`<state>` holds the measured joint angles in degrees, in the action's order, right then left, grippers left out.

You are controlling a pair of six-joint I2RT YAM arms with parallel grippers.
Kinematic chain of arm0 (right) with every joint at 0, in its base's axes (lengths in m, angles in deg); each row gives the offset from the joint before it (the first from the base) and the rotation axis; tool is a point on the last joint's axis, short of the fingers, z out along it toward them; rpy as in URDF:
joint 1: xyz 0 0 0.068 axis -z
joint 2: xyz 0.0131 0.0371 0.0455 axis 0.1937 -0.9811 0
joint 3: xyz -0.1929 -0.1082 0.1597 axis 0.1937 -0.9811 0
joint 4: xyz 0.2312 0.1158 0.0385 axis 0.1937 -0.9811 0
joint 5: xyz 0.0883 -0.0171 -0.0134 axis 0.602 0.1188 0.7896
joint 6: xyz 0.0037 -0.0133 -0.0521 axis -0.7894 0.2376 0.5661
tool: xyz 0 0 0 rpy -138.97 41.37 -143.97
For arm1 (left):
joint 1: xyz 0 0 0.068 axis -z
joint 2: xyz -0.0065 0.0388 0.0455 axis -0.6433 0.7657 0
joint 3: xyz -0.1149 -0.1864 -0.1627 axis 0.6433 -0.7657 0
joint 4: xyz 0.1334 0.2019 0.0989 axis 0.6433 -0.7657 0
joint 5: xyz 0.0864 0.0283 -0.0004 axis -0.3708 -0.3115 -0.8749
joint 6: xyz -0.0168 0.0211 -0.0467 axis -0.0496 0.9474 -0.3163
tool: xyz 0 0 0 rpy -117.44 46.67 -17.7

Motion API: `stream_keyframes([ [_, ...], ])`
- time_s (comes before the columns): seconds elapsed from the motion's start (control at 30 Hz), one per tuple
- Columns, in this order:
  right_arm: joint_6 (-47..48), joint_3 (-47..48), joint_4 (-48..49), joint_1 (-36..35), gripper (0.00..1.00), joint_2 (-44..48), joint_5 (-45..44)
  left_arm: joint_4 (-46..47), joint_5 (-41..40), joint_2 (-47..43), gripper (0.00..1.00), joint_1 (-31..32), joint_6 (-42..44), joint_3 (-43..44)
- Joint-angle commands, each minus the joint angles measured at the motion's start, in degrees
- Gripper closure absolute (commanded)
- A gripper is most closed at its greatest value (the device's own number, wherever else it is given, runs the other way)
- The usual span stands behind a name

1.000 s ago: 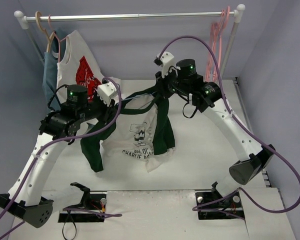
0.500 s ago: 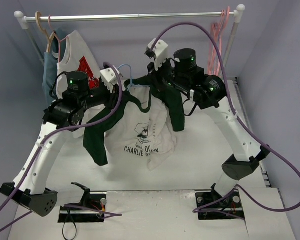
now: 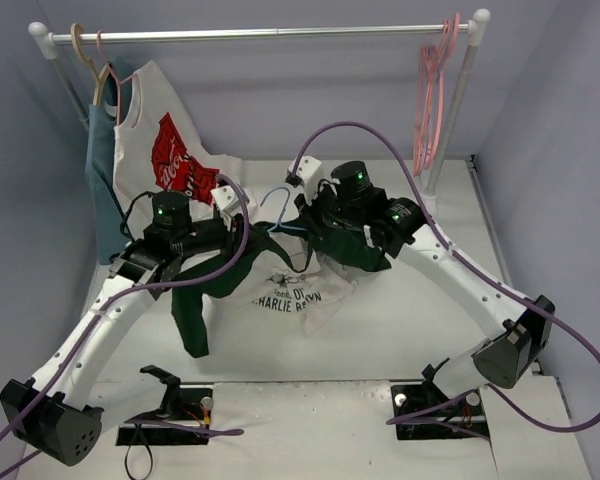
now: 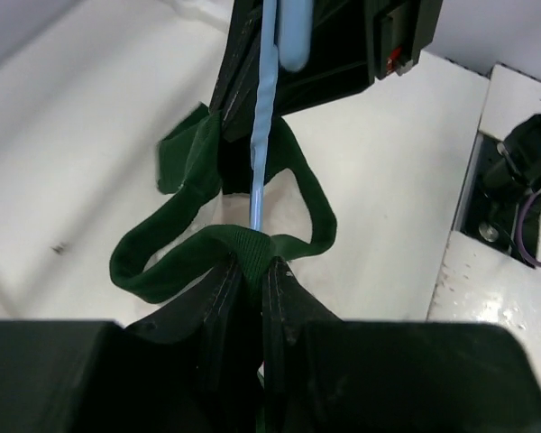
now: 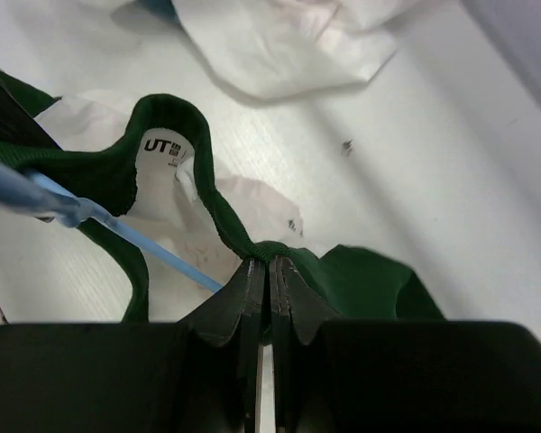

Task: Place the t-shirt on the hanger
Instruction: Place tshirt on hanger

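Observation:
The t-shirt (image 3: pixel 290 290), white with dark green sleeves and collar, hangs between my two grippers low over the table, its hem on the surface. The light blue wire hanger (image 3: pixel 280 205) sits in the neck opening, hook sticking up. My left gripper (image 3: pixel 242 232) is shut on the green collar (image 4: pixel 249 248), with the hanger wire (image 4: pixel 261 162) running away from the jaws. My right gripper (image 3: pixel 315 222) is shut on the collar's other side (image 5: pixel 269 251); the hanger wire (image 5: pixel 153 248) passes to its left, below the neck label (image 5: pixel 160 149).
A rail (image 3: pixel 260 33) crosses the back. A white shirt with a red graphic (image 3: pixel 165 150) and a blue-grey garment (image 3: pixel 102 170) hang at its left; pink hangers (image 3: pixel 432 90) hang at its right.
Both arms have dropped down and toward the near side with the shirt. The shirt, held high before, now sags with its lower part crumpled on the table.

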<state>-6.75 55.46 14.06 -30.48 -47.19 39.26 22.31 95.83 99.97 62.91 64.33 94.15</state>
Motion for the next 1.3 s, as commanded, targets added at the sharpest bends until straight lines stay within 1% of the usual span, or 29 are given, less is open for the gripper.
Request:
stream_keyframes([
  [0.0,-1.0,-3.6,9.3,0.0,1.0,4.9,3.0,15.0,4.3,-4.9,1.0,0.2,-4.2,-4.2],
  [0.07,-1.6,-5.6,9.5,-0.1,1.0,5.4,3.7,18.3,3.9,-5.7,1.0,0.2,-6.0,-8.4],
  [0.1,-1.9,-6.1,9.9,-0.1,1.0,5.7,4.0,21.7,4.4,-6.1,1.0,0.2,-7.0,-9.9],
  [0.13,-2.4,-6.6,10.1,-0.1,1.0,5.7,4.0,21.8,4.4,-6.1,1.0,0.2,-9.0,-11.3],
  [0.17,-3.0,-7.3,10.4,-0.1,0.99,5.7,4.4,26.7,4.2,-6.6,1.0,0.2,-10.1,-13.8],
  [0.23,-3.9,-7.7,10.5,-0.1,0.99,5.3,5.2,29.6,3.6,-6.8,1.0,0.2,-12.2,-16.1],
  [0.37,-5.6,-7.4,10.0,-0.2,0.96,4.5,7.0,32.3,1.7,-8.0,1.0,0.2,-12.7,-18.5],
  [0.47,-5.7,-6.4,8.4,-0.2,0.91,3.5,7.1,33.5,0.8,-8.7,1.0,0.2,-12.6,-19.4],
  [0.53,-5.4,-5.2,7.2,-0.1,0.81,2.4,6.8,34.2,0.7,-8.8,1.0,0.2,-13.2,-20.2],
  [0.57,-5.4,-4.9,6.0,0.0,0.77,2.1,6.4,36.1,0.7,-8.8,1.0,0.2,-13.8,-20.9],
  [0.67,-5.1,-4.4,5.1,0.3,0.69,1.4,5.5,40.6,0.5,-9.2,1.0,0.2,-16.4,-23.7],
  [0.7,-5.1,-4.4,5.0,0.4,0.61,1.8,5.6,41.4,0.3,-9.4,1.0,0.2,-16.9,-24.4],
  [0.77,-4.7,-4.1,4.4,1.0,0.55,2.4,5.3,42.9,-0.3,-9.7,1.0,0.2,-17.7,-25.8],
  [0.8,-4.6,-3.9,4.1,1.4,0.49,3.4,4.8,42.9,-0.3,-9.9,1.0,0.2,-17.8,-26.1],
  [0.9,-3.5,-3.2,2.5,4.6,0.39,6.0,5.3,43.0,-0.6,-10.2,1.0,0.2,-17.9,-26.6],
  [0.93,-3.1,-3.2,2.2,6.0,0.38,6.8,6.3,43.0,-0.6,-10.3,1.0,0.2,-18.0,-26.6],
  [0.97,-1.7,-3.5,1.4,8.7,0.38,7.5,9.3,43.0,-0.6,-10.4,1.0,0.2,-18.0,-26.6],
  [1.03,0.7,-3.9,-0.2,11.6,0.37,9.4,13.5,42.9,-0.5,-10.7,1.0,0.2,-17.9,-26.5],
  [1.07,3.2,-4.8,-1.7,13.2,0.38,10.3,14.9,42.4,-0.4,-11.0,1.0,0.2,-17.7,-26.4],
  [1.17,7.6,-6.5,-4.2,14.1,0.39,11.3,15.8,41.3,0.1,-11.5,1.0,0.2,-17.5,-26.0],
  [1.27,13.2,-9.9,-4.5,16.2,0.38,11.5,20.4,40.1,1.5,-11.6,1.0,0.2,-17.3,-25.0],
])
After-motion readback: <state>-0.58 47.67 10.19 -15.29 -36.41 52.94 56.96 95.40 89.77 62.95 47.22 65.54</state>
